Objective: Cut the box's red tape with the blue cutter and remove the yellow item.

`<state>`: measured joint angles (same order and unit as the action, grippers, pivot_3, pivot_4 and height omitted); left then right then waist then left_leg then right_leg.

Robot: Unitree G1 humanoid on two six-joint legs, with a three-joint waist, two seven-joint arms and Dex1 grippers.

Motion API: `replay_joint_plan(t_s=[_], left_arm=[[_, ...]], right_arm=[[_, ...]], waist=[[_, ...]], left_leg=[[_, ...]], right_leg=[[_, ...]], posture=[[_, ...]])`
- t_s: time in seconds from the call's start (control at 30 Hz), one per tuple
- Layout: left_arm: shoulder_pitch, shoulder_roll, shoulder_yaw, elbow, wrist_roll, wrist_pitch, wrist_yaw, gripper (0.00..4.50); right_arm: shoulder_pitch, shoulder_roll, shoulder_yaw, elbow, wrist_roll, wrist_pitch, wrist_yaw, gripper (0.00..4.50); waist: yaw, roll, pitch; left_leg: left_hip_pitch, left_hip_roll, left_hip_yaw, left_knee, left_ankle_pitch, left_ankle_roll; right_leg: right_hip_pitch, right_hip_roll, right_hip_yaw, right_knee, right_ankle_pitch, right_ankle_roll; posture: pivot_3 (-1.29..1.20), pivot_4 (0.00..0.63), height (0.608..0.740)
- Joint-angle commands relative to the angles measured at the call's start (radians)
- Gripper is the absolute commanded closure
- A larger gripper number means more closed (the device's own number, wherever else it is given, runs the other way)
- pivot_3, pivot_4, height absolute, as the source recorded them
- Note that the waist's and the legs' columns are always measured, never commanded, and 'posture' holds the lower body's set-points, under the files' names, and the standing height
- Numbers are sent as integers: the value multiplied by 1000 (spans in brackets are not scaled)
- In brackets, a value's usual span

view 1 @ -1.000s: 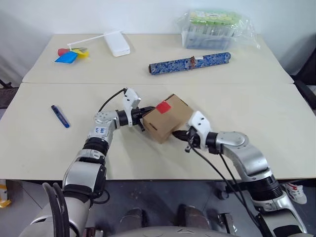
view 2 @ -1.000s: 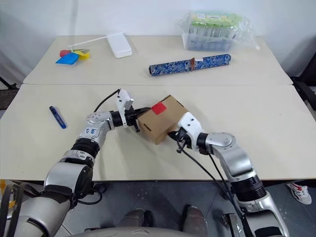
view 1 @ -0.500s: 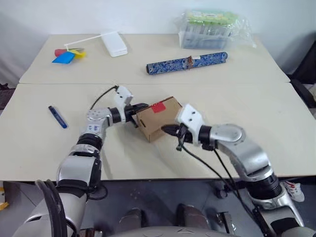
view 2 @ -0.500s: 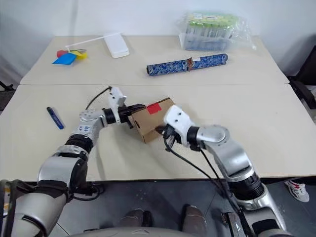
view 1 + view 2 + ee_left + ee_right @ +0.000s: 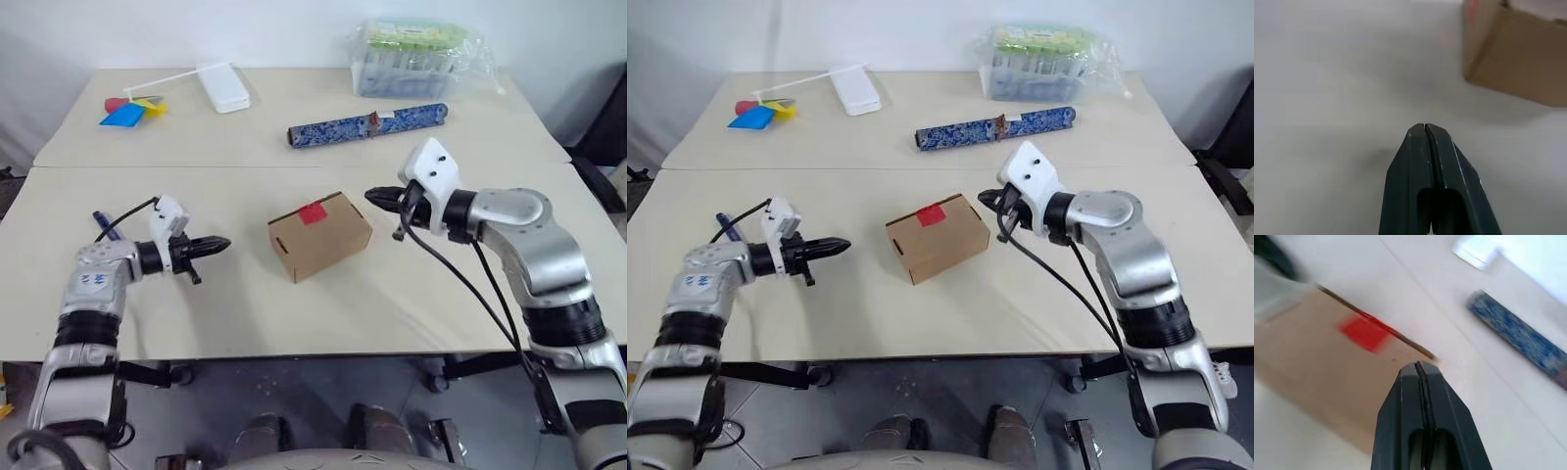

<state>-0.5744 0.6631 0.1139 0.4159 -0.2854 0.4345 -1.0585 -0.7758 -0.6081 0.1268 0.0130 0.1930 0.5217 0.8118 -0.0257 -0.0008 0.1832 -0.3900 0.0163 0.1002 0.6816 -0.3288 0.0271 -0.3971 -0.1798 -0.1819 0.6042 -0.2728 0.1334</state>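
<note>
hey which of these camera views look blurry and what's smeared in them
Right wrist view: the box and red tape are streaked by motion blur, the shut right gripper sharp. Left wrist view: box soft, left gripper crisp. Both eye views are sharp.

— What is carried by the pale table (image 5: 294, 313)?
— The box (image 5: 319, 235) is set at centre frame; the blue cutter (image 5: 101, 224) at left; a patterned roll (image 5: 367, 124) at upper centre.
</note>
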Motion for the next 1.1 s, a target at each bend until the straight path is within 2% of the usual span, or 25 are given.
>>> replay_joint_plan(t_s=[0.03,0.23,0.33,0.43,0.53,0.87,1.1], left_arm=[[84,-13,37,-305,-117,262,92,4485],[114,-97,40,-502,-212,514,247,4485],[117,-123,28,-530,-224,552,287,4485],[98,-169,7,-482,-195,511,335,4485],[79,-209,-15,-401,-159,379,328,4485],[-74,-244,-70,-121,-97,181,271,4485],[-189,-285,-112,73,-42,79,201,4485]], right_arm=[[-68,27,8,241,-72,-187,-11,4500],[-125,72,32,535,-139,-355,10,4500],[-144,91,31,614,-161,-399,16,4500],[-130,114,28,614,-154,-401,42,4500],[-77,118,32,499,-131,-342,87,4500],[115,60,30,14,-55,-76,160,4500],[183,35,35,-132,-54,12,152,4500]], waist=[[-2,0,0],[-3,0,0],[-4,0,0],[-4,0,0],[0,0,0],[4,0,0],[9,0,0]], left_leg=[[0,0,-2,0,0,0],[1,0,-6,0,0,0],[1,0,-6,0,0,0],[1,0,-6,0,0,-1],[1,0,-5,0,0,-1],[1,0,-5,1,0,-1],[1,-1,-4,1,0,-1]], right_leg=[[0,0,0,0,0,0],[0,0,1,1,0,0],[0,0,2,1,0,0],[0,0,2,2,0,0],[1,0,2,1,0,0],[1,0,2,1,0,0],[1,0,2,1,0,0]], posture=[[0,150,740],[0,150,740],[0,150,740],[0,150,740],[0,150,740],[0,150,740],[0,150,740]])
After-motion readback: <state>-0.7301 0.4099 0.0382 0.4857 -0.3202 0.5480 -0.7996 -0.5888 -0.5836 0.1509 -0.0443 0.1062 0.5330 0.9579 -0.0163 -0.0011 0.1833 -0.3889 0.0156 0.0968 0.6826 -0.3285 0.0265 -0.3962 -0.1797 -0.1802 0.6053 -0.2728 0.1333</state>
